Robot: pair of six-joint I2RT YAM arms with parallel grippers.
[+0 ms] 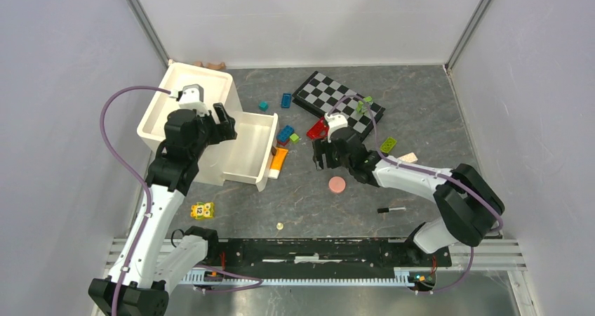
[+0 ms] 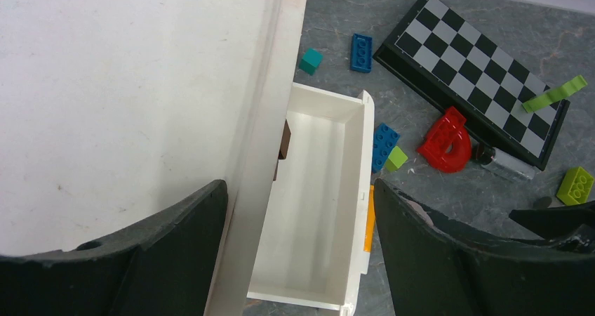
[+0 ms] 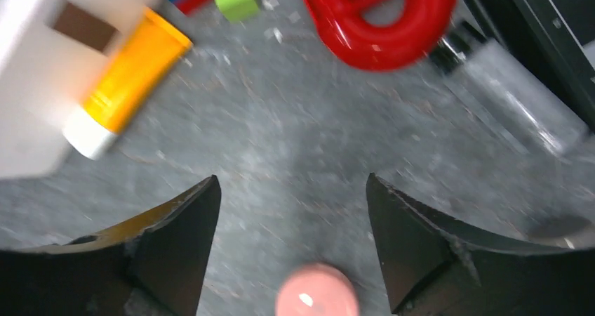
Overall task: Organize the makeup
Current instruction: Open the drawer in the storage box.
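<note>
When read from the top view, my right fingers (image 1: 321, 156) hang spread and empty over the bench (image 1: 302, 214). The pink disc (image 1: 337, 185) lies just on their near side. The orange tube (image 1: 278, 163) lies to their left, just beside the right end of the pulled-out drawer (image 1: 245, 154). My left fingers (image 1: 223, 123) stand spread over the white organiser (image 1: 175, 112), holding nothing. The right arm is the nearer to both items.

Left wrist view: my left fingers (image 2: 300, 186) are wide apart above the drawer (image 2: 309, 211). Only a sliver of the orange tube (image 2: 369, 225) shows beyond the drawer's right wall.

Right wrist view: my right fingers (image 3: 291, 182) are spread with nothing between the tips. The pink disc (image 3: 317, 293) sits at the bottom edge, in line with the gap but behind the tips, toward the wrist. The orange tube (image 3: 130, 77) lies ahead and to the left, its long axis diagonal and its white cap at the near-left end. In my judgement, taking the disc calls for drawing back first. Taking the tube calls for reaching left and turning the fingers across its axis.
</note>
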